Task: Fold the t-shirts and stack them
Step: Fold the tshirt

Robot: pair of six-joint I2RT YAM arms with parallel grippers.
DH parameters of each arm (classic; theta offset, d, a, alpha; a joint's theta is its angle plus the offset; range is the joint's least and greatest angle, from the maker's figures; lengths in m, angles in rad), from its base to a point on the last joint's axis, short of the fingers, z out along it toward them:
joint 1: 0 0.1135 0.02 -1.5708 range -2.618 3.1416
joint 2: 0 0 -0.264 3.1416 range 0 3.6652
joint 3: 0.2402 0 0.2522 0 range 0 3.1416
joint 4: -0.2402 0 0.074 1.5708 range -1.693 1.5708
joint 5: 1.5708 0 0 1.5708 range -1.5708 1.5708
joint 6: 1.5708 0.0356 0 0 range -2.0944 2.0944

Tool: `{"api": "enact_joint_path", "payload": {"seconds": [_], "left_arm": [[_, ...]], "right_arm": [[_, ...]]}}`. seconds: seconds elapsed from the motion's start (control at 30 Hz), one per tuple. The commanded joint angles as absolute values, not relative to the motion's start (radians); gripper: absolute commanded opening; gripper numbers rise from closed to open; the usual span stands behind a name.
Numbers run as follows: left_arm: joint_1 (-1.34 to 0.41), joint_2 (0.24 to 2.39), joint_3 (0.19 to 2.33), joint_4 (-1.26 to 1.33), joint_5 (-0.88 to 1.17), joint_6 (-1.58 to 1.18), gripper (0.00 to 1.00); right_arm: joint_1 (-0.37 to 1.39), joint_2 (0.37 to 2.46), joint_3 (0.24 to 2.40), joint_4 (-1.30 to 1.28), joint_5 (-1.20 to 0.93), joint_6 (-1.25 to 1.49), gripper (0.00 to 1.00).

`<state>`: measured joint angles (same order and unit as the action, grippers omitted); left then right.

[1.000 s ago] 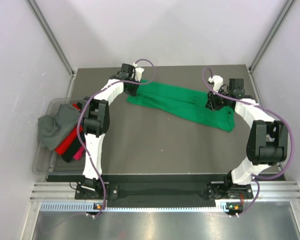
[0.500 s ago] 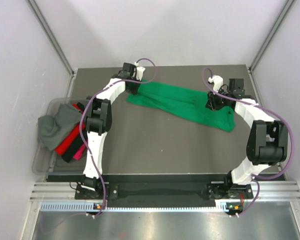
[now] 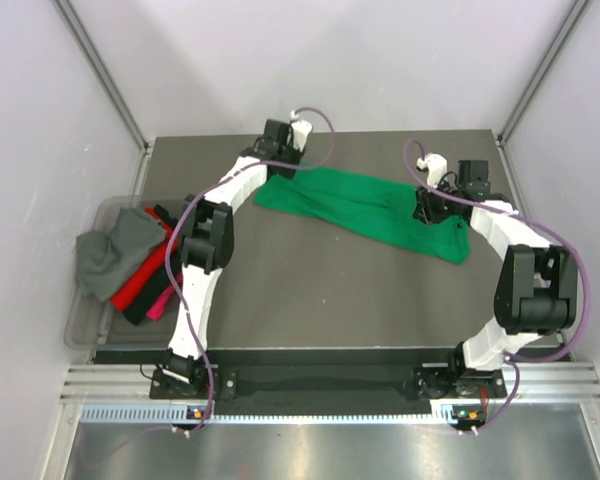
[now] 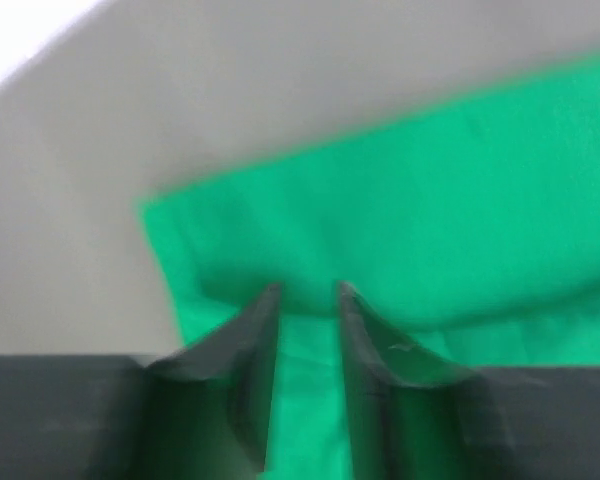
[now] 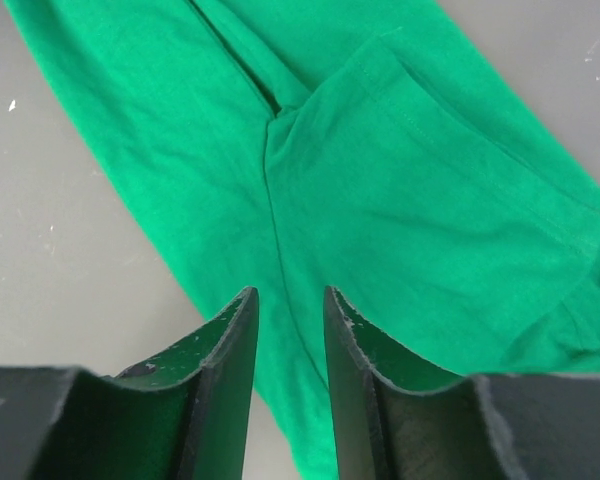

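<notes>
A bright green t-shirt (image 3: pixel 370 212) lies folded into a long band across the back of the dark table (image 3: pixel 310 290). My left gripper (image 3: pixel 281 168) hovers over the band's left end. In the blurred left wrist view that gripper (image 4: pixel 308 290) has its jaws a little apart, with green t-shirt cloth (image 4: pixel 430 190) under them and nothing pinched. My right gripper (image 3: pixel 426 208) is over the band's right part. In the right wrist view this gripper (image 5: pixel 290 292) is open just above the green t-shirt's sleeve seam (image 5: pixel 380 180). Grey (image 3: pixel 115 250), red (image 3: pixel 140 285) and pink (image 3: pixel 160 305) t-shirts sit piled at the left.
A clear plastic bin (image 3: pixel 85 325) at the table's left edge holds the piled shirts. White walls and metal frame posts close in the back and sides. Both arms' bases stand at the near edge.
My left gripper has swung to the right along the back edge and its jaws have parted above the green shirt's left end. The right arm has hardly moved.
</notes>
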<state>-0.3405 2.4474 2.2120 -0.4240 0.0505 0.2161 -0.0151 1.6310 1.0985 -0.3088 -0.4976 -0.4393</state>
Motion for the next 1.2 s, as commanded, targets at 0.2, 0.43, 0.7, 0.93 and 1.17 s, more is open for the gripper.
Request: {"api": "enact_joint_path", "payload": {"seconds": [0.2, 0.43, 0.7, 0.93, 1.17], "left_arm": [[-0.345, 1.906, 1.499, -0.199, 0.025, 0.414, 0.61], [-0.33, 1.881, 1.434, -0.267, 0.015, 0.511, 0.64], [-0.302, 2.035, 1.621, -0.397, 0.095, 0.505, 0.63], [-0.278, 2.163, 1.755, -0.486, 0.132, 0.494, 0.6], [-0.25, 2.229, 1.827, -0.518, 0.135, 0.433, 0.56]], "right_arm": [[-0.072, 1.42, 1.062, -0.298, -0.324, -0.311, 0.4], [-0.277, 1.554, 1.126, -0.422, -0.495, -0.212, 0.51], [-0.314, 1.611, 1.124, -0.466, -0.555, -0.215, 0.54], [-0.33, 1.62, 1.123, -0.474, -0.564, -0.224, 0.54], [-0.336, 1.629, 1.12, -0.472, -0.578, -0.224, 0.55]]}}
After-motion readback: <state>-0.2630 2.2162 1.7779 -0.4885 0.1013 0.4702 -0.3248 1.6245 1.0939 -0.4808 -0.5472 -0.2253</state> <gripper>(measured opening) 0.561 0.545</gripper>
